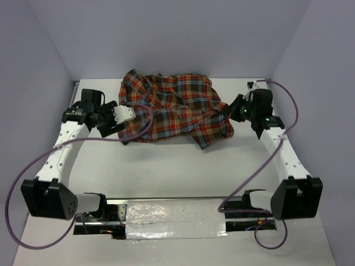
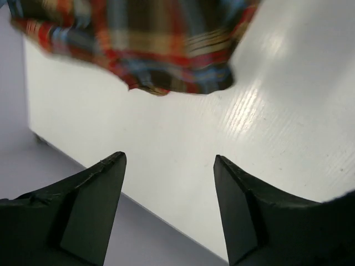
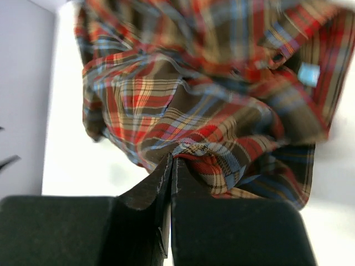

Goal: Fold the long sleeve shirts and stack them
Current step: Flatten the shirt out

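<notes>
White table point(image 1: 166, 166) w/ plaid shirt point(image 1: 172, 108) crumpled, sleeves indistinct; L fingers point(image 2: 94, 205) spread, R fingers point(image 3: 150, 194) pressed together at its hem.

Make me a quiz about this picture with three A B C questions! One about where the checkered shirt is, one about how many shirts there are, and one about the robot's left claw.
1. Where does the plaid shirt lie?
A. hanging off the near edge
B. crumpled at the far middle of the table
C. draped over an arm's base

2. How many shirts are there?
A. one
B. two
C. three

3. How is the left gripper?
A. shut on the shirt
B. shut on a cable
C. open, nothing between its fingers

Answers: 1 B, the top view shows it bunched at the far side; 2 A, only one plaid heap shows; 3 C, its wrist view shows bare table between spread fingers.
</notes>
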Controlling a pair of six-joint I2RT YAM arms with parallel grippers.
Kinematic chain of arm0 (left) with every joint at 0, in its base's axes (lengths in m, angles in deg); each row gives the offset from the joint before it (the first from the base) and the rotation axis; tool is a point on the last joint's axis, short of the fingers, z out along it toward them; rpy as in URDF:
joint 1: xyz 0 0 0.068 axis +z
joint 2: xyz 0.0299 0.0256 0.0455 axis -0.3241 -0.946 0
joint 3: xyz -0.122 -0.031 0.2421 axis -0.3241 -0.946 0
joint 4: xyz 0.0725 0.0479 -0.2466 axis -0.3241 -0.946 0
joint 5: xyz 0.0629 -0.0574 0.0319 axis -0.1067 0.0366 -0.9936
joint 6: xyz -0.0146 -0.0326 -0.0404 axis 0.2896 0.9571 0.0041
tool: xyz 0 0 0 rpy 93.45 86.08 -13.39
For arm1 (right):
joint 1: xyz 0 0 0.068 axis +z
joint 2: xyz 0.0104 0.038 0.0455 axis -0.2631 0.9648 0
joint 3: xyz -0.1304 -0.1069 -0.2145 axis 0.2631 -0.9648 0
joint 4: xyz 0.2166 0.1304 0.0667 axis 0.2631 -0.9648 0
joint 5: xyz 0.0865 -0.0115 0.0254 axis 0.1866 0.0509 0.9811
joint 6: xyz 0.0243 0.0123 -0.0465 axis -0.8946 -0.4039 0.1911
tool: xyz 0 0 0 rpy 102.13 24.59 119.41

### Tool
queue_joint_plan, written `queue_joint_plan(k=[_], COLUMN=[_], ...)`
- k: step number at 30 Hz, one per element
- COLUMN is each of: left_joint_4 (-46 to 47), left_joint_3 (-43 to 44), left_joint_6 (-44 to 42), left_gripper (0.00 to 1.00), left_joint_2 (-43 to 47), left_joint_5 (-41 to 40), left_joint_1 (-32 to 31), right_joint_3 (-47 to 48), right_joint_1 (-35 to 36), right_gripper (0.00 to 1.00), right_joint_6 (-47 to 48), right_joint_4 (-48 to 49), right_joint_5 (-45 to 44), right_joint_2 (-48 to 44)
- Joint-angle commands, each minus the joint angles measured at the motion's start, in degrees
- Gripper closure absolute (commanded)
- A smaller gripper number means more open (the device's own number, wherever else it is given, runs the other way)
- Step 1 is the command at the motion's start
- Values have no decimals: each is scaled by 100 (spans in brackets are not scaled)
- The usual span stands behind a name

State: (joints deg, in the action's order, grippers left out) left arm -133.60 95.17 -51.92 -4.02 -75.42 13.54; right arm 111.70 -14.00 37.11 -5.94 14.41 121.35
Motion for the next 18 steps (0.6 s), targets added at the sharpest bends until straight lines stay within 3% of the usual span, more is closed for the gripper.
queue_joint_plan(k=[1,4,7,11,13,16,18], left_joint_4=[216,319,916,2067,2122,1939,1719], left_joint_3=[456,-30,-1034,-1695,-1678,-1004,-213], left_joint_6=[1377,1624,1581,1117,992,1903,2887], left_gripper=[25,30,37,50,46,38,38], left_joint_2=[-551,-597,-176,107,-94,-963,-1781], left_joint_5=[-272,-728,-976,-1073,-1099,-926,-897], left_joint_1=[378,168,-769,-1203,-1212,-802,-415], right_joint_3=[40,593,1261,2156,2448,2888,2766], right_joint_1=[-11,-3,-64,-82,-82,-82,-82], right_gripper=[100,100,100,100,100,98,96], right_joint_6=[4,110,102,-257,-355,-329,-329], right_joint_4=[284,126,-59,-59,-146,-384,-341], right_joint_5=[-44,-43,-210,-246,-289,-360,-342], right_joint_2=[705,1586,2351,3132,3397,3837,3847])
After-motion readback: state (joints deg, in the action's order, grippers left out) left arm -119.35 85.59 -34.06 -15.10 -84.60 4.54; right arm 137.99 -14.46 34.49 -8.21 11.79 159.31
